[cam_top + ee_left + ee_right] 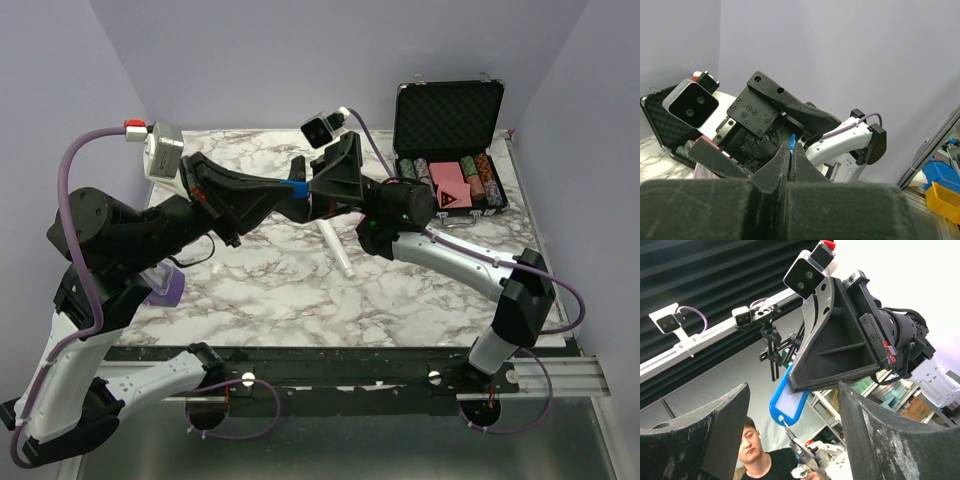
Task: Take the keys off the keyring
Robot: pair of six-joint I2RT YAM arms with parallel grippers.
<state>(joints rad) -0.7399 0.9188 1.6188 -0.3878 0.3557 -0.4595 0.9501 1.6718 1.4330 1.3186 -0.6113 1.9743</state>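
My left gripper (300, 189) is shut on the blue plastic key tag and holds it in the air above the middle of the table. In the left wrist view a sliver of blue (792, 142) pokes out between the closed jaws. In the right wrist view the blue tag (788, 404) has a white window. A thin silver wire, the keyring (788, 430), hangs from its hole with a silver metal piece (803, 456) below. My right gripper (794, 388) is open, its fingers (875, 435) on either side of the blue tag and not touching it.
A white-and-grey microphone (336, 248) lies on the marble table (260, 290) under the grippers. An open black case (449, 120) with poker chips stands at the back right. A purple object (166, 290) sits at the left edge. A person shows in the right wrist view (757, 450).
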